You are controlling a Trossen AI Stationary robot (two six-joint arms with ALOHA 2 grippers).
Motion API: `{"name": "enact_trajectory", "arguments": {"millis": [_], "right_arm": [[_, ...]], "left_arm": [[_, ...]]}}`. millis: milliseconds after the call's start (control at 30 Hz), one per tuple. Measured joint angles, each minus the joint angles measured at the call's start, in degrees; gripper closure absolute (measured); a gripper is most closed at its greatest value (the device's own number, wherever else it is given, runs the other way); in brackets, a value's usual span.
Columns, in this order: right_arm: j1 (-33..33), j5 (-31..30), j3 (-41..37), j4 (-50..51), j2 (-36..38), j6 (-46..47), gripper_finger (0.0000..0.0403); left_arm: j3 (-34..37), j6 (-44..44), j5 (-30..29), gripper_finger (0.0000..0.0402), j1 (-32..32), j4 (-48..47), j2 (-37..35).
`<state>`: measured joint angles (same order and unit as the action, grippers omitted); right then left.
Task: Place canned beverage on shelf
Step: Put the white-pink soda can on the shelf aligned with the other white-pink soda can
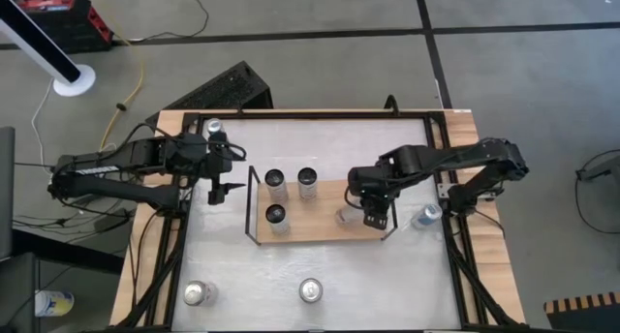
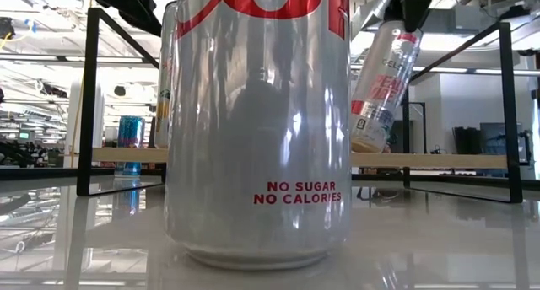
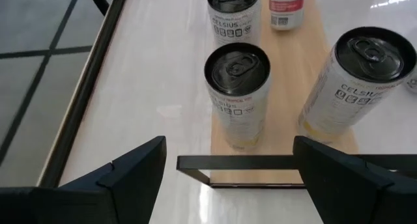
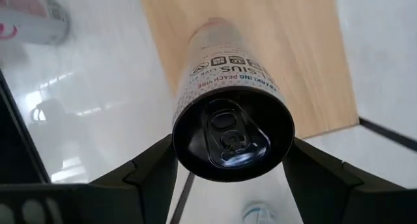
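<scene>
My right claw grips a slim white aluminium can, tilted over the right end of the low light-wood shelf in its thin black wire frame. Left claw open beside the shelf's left rail, above the glossy white desk.

Front silver can: "NO SUGAR NO CALORIES" in red. Cans on the shelf read "CELSIUS". Held can: label partly legible, seemingly "SPARKLING PEACH".
</scene>
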<state>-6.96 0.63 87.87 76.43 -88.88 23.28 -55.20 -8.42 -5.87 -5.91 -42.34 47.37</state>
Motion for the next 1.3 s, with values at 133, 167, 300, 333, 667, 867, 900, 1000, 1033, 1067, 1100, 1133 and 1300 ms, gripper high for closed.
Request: {"name": "enact_trajectory", "arguments": {"millis": [133,167,300,333,667,867,900,1000,1033,1067,1100,1133,1300], "right_arm": [[-0.35,-1.25,2.83,1.05,-0.22,-1.43,0.0132],[-0.42,-1.34,3.68,1.68,-0.18,-2.0,0.0132],[-0.33,-1.73,5.82,4.63,-0.85,-2.81,0.0132],[-0.33,-1.76,5.87,4.67,-0.85,-2.84,0.0132],[-0.31,-2.34,6.04,5.64,-1.48,-4.51,0.013],[-0.28,-2.32,6.05,5.72,-2.87,-5.6,0.0117],[-0.29,-2.32,5.99,5.7,-3.43,-5.81,0.0116],[-0.5,-2.41,6.14,5.37,-4.48,-6.74,0.0115],[-0.49,-2.39,6.2,5.59,-4.81,-7.18,0.0114],[-0.49,-2.39,6.21,5.59,-4.95,-7.45,0.0114],[-0.48,-2.39,6.23,5.42,-4.97,-7.96,0.0114],[-0.48,-2.39,6.25,5.14,-5.01,-8.29,0.0114],[-0.48,-2.45,6.13,3.5,-4.71,-8.39,0.0113]], "left_arm": [[0.0,1.19,0.02,0.0083,0.0,-0.84,0.0],[0.0,1.5,0.0,0.0083,0.0,-0.82,0.0],[0.0,2.13,0.0,0.0083,0.0,-0.82,0.0],[0.0,2.22,0.01,0.0083,0.0,-0.82,0.0],[0.0,3.39,0.02,0.0083,0.0,-0.8,0.0],[0.0,3.58,0.02,0.0083,0.0,-0.8,0.0],[0.0,3.58,0.02,0.0083,0.0,-0.8,0.0],[0.0,3.58,0.02,0.0083,0.0,-0.9,0.0],[0.0,3.58,0.02,0.0083,0.0,-1.0,-0.01],[0.0,3.58,0.02,0.0083,0.0,-1.09,-0.02],[0.0,3.58,0.02,0.0083,0.0,-1.25,-0.02],[0.0,3.58,0.02,0.0083,0.0,-1.52,-0.01],[0.0,3.65,0.02,0.0083,0.0,-1.96,-0.02]]}}
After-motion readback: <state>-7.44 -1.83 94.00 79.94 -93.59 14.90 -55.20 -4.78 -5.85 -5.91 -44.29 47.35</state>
